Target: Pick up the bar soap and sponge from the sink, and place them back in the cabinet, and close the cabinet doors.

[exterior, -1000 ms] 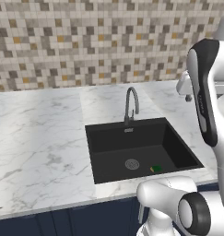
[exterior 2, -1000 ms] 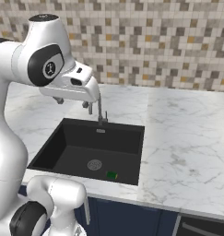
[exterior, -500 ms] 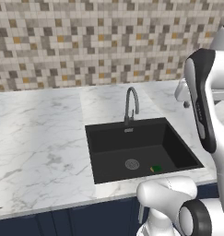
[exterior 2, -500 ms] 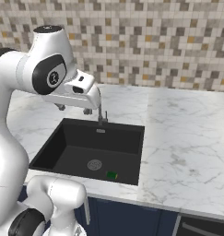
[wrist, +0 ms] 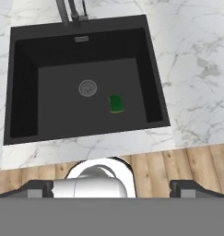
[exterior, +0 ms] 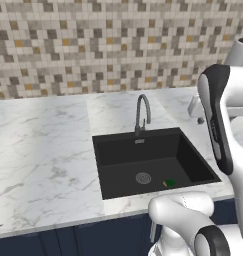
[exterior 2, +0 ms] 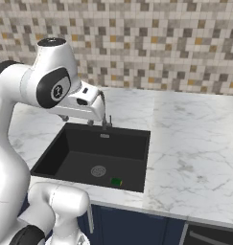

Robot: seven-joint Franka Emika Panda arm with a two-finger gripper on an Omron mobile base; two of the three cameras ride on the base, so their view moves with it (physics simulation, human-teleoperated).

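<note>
Jaws spread wide above the sink [wrist: 21, 87]; sponge [wrist: 115, 103] lies right of centre beside the drain [wrist: 87, 88]; arm has swung lower since earlier.

No readable text, label, brand or number is to be found — the small mark on the robot's joint cap is too blurred to be read.

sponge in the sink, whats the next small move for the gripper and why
Probably move the open gripper forward and down toward the sponge. It lies flat on the sink floor beside the drain, well below the gripper, with nothing held yet.
</note>
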